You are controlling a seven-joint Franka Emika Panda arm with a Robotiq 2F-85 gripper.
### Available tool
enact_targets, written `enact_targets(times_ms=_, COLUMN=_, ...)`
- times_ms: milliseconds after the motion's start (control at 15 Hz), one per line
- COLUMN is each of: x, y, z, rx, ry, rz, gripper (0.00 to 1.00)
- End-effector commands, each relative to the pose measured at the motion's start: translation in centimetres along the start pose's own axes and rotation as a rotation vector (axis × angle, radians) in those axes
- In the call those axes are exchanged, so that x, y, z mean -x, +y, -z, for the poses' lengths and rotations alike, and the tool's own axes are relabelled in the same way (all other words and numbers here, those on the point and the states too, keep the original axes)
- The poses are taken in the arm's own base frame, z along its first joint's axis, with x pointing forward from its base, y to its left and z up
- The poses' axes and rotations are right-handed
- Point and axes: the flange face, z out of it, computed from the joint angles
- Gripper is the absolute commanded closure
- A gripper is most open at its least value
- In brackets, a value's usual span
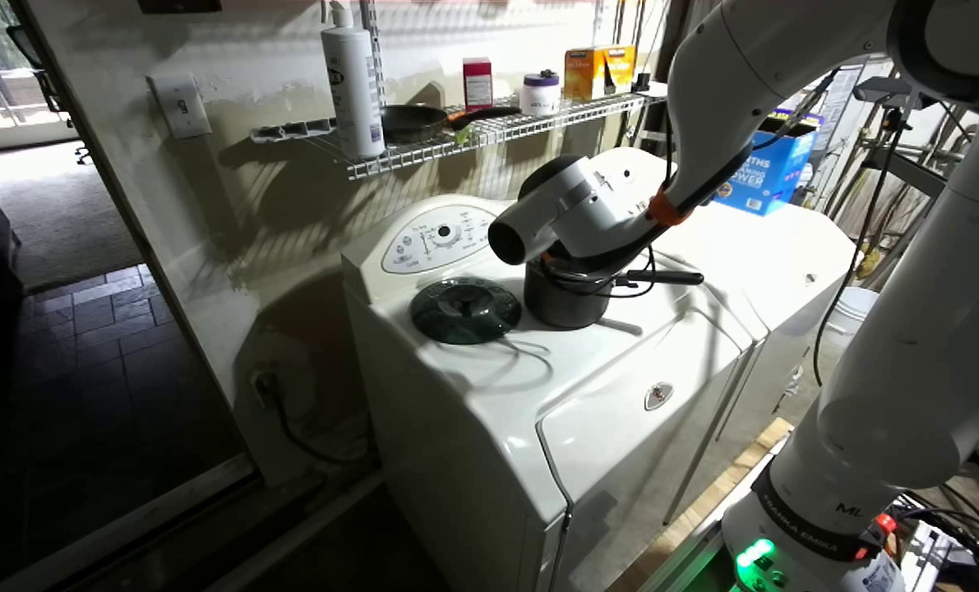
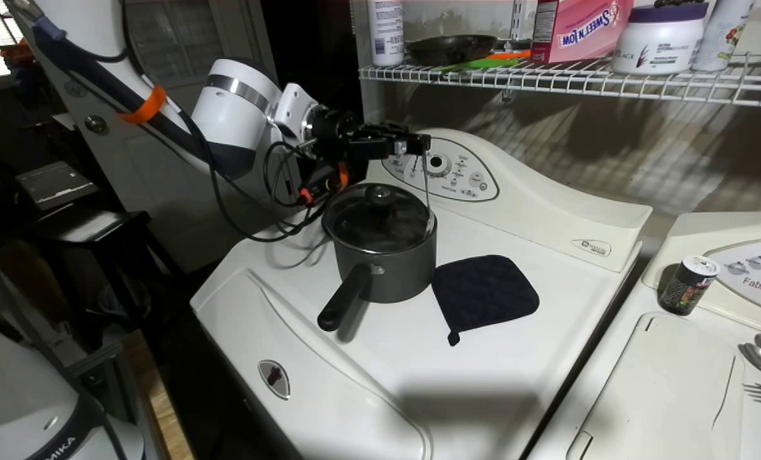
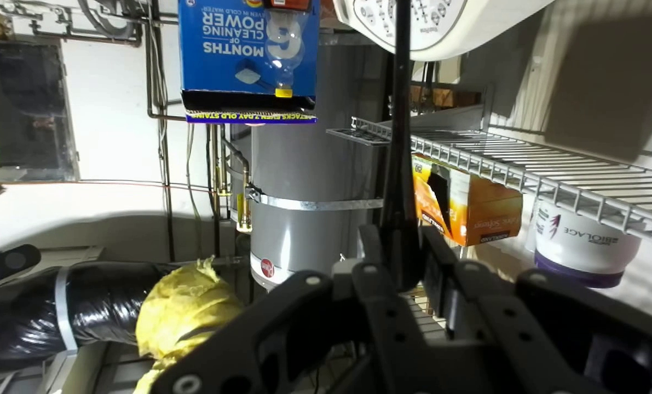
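Clenched, my gripper (image 2: 422, 144) pinches the upper end of a long, slender, dark-handled utensil (image 3: 400, 164); its lower end reaches the rim of the charcoal-grey metal saucepan (image 2: 390, 276) with its black handle (image 2: 344, 300), which stands on the white enamel surface (image 2: 393, 338); whether that end dips inside or only leans there, I cannot tell; if I swing sideways, I judge the utensil could lever against the rim, dragging the saucepan or twisting in my grasp, since I hold one end alone; a slip might drop it onto the dark blue, quilted cloth potholder (image 2: 485, 294) beside the saucepan; my loose black cable (image 2: 260, 239), sagging near the saucepan, could catch on its handle if I turned while low; a dark, glossy, round, knobbed lid (image 1: 466, 311), just beside the saucepan in an exterior view, might be knocked the same way; as for my fingers (image 3: 369, 282), they stand barely apart, with only the utensil's thickness between them; I see them touching nothing else.
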Motion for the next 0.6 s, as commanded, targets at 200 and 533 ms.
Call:
enact_targets(times_ms=200, x=1.06, y=-1.36, z=0.05, rx=0.015, ry=0.058, rz=0.002, gripper=0.95)
enact_targets(times_ms=533, x=1.55, y=-1.81, z=-0.2, rx=0.026, ry=0.054, rz=0.013, gripper=0.95)
